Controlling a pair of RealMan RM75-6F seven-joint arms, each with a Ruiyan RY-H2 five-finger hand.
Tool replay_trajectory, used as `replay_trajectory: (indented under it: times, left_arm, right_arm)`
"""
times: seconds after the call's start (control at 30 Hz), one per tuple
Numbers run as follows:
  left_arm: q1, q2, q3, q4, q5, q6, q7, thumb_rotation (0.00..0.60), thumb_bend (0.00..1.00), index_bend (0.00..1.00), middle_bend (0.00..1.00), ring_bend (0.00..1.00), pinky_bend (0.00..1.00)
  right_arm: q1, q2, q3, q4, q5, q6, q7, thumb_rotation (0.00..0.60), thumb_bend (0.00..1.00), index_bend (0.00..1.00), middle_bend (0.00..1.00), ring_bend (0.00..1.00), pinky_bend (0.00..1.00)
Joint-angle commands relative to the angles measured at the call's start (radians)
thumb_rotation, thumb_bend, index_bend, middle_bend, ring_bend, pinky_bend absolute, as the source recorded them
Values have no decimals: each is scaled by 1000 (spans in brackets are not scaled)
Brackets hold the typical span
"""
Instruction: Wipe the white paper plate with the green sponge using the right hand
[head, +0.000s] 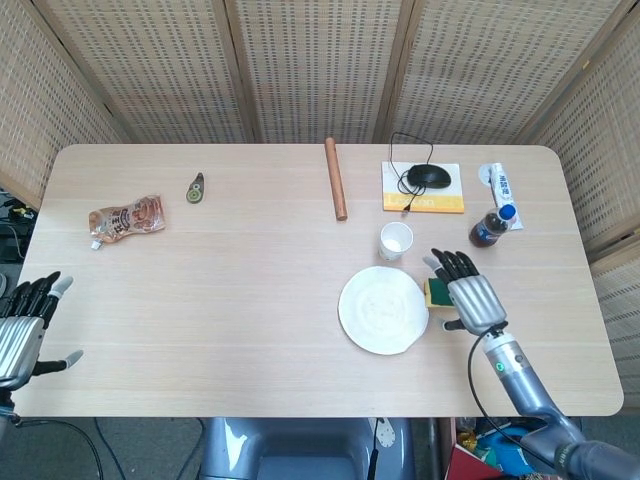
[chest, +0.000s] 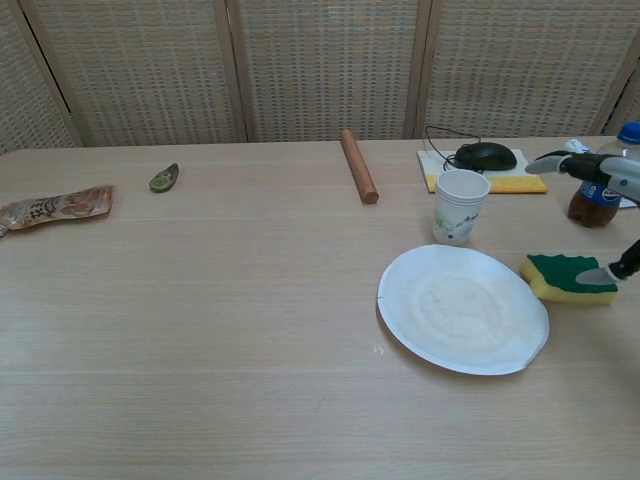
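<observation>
Green sponge (chest: 568, 277) flat on table, just right of white paper plate (chest: 462, 308). Right hand (head: 472, 298) above sponge, fingers spread, holding nothing. Left hand (head: 20, 330) idle (near left edge), fingers apart. Regrip sponge squarely; sweep flat across plate centre; mind paper cup (chest: 459, 206) just beyond.

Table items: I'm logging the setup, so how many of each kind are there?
Plate: 1
Sponge: 1
Cup: 1
Bottle: 1
Mouse: 1
Pad: 1
Rolling pin: 1
Snack pouch: 1
Tube: 1
Small green item: 1
Total: 10
</observation>
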Motion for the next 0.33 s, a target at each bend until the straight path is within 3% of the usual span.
replay_trajectory:
  times: [0.03,0.33]
  left_arm:
    - [9,-2,6,5,22,20,-7,600,0,0,0,0,0]
    - [52,-40,14,43,67,109,11,600,0,0,0,0,0]
  right_arm:
    - [-96,107,-47,-111,-72,143,-51,600,0,0,0,0,0]
    - [-255,162,-103,-161,-154,377,-150,600,0,0,0,0,0]
